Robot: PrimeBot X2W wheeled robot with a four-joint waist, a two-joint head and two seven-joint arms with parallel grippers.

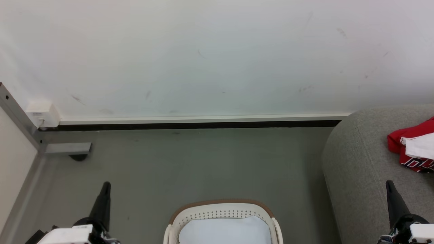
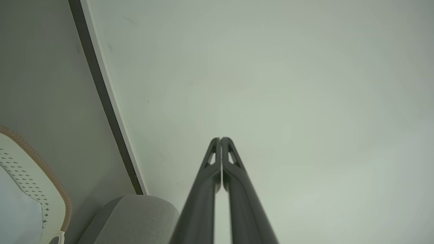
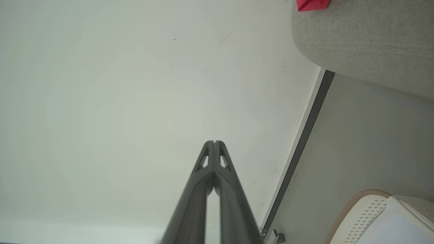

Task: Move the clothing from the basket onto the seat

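Head view: clothing (image 1: 412,145) lies far right on the seat (image 1: 356,159). The basket (image 1: 220,211), near centre, shows a white liner (image 1: 225,230). Left fingers (image 2: 206,189) and right fingers (image 3: 198,183) are clenched and empty, likely parked because the transfer looks complete.

The grey floor (image 1: 203,162) fills the lower half of the frame below the wall. The basket (image 1: 220,203) stands on it at bottom centre, with a white sheet (image 1: 223,230) lying flat inside. The sofa (image 1: 356,152) stands on the floor at the right, apart from the basket. Red clothing (image 1: 403,139) with white parts lies bunched on the sofa at the right edge. A grey bracket (image 1: 67,148) sits on the floor at the left, by the wall.
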